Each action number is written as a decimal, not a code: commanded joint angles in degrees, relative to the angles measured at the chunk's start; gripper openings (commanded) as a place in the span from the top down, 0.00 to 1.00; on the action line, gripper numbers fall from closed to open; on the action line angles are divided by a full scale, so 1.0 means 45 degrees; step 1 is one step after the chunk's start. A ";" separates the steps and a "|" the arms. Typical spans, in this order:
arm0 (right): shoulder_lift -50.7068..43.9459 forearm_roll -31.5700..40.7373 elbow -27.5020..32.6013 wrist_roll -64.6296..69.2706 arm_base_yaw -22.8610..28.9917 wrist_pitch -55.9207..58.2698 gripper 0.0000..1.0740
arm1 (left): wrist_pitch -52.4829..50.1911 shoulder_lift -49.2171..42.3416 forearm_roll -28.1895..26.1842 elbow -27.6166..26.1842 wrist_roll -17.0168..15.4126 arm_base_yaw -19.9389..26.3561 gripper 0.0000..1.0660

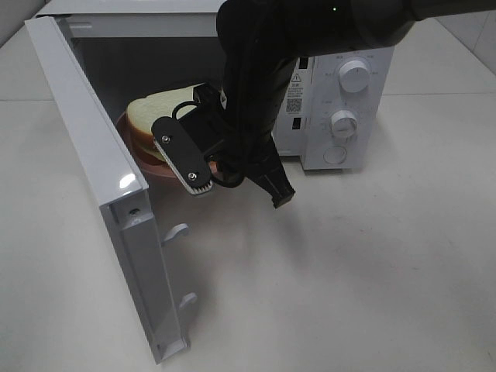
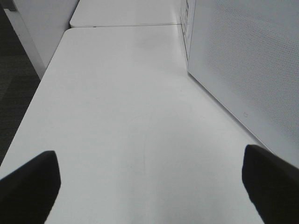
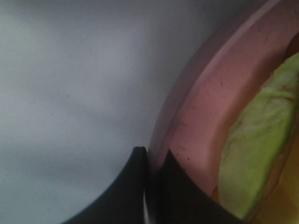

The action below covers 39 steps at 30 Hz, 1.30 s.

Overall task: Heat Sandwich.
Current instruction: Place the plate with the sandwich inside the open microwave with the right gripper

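- Seeing sandwich (image 1: 155,111) on pink plate (image 1: 157,167), at the mouth of open microwave (image 1: 350,139).
- My right jaws pinched together on the plate rim.
- My left jaws wide apart above the table (image 2: 126,107), beside the microwave wall.

White-bread sandwich (image 1: 155,108), yellow-green filling (image 3: 257,140), pink plate (image 3: 205,102), white microwave (image 1: 85,147), white table (image 1: 372,263), black arm (image 1: 256,77)
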 commanded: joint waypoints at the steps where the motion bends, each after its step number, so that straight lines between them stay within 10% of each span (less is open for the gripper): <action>1: 0.0293 -0.0064 -0.0675 0.0446 -0.0025 -0.0076 0.99 | -0.0051 0.0013 -0.0076 0.0038 0.0013 0.0000 0.01; 39: 0.3718 -0.0751 -0.5908 0.2496 -0.0713 0.1464 0.98 | -0.0051 0.0013 -0.0076 0.0038 0.0025 0.0000 0.01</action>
